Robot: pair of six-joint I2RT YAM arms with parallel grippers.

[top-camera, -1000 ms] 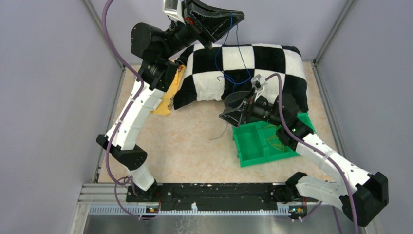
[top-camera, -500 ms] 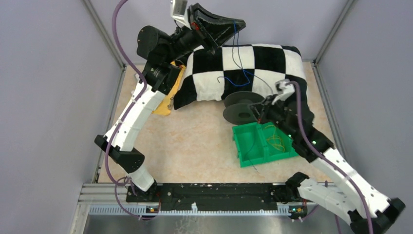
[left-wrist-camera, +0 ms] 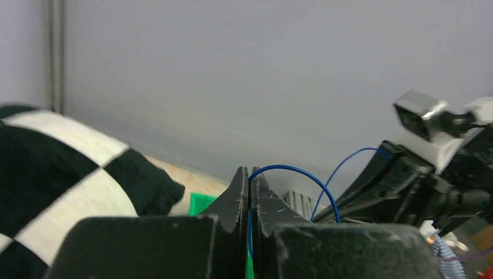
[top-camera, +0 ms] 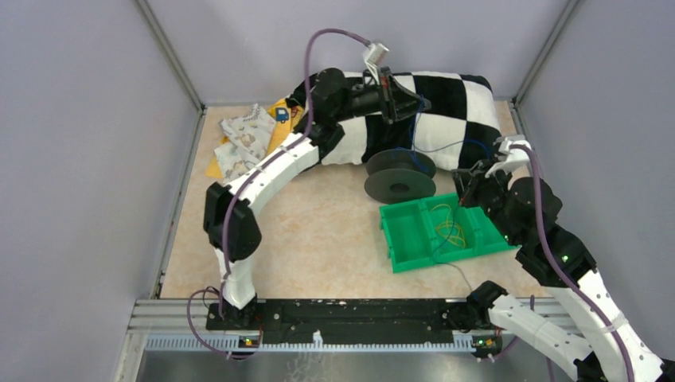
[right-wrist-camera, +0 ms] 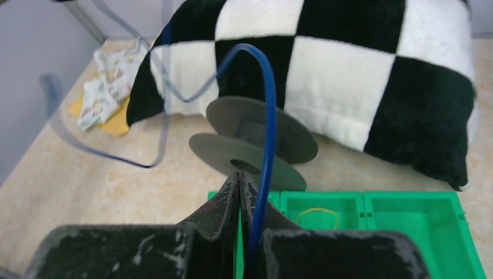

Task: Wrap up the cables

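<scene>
The black two-flanged spool (top-camera: 400, 177) (right-wrist-camera: 256, 142) lies on the table in front of the checkered pillow. A thin blue cable (top-camera: 439, 146) (left-wrist-camera: 296, 170) (right-wrist-camera: 268, 116) loops between my grippers in front of the pillow. My left gripper (top-camera: 419, 103) (left-wrist-camera: 250, 170) hovers over the pillow behind the spool, shut on the cable, which comes out of the seam at its tips. My right gripper (top-camera: 464, 172) (right-wrist-camera: 240, 174) is just right of the spool, above the green tray, jaws shut. The cable runs down into the seam between its fingers.
The black-and-white checkered pillow (top-camera: 454, 99) (right-wrist-camera: 349, 75) fills the back of the table. A green tray (top-camera: 406, 231) (right-wrist-camera: 407, 195) with yellow looped strands (top-camera: 450, 227) sits near the spool. A patterned cloth (top-camera: 247, 135) lies on a yellow pad at back left.
My left arm swung from high at the back down over the pillow, still holding the cable. My right gripper closed and drew back to the right, off the spool.
</scene>
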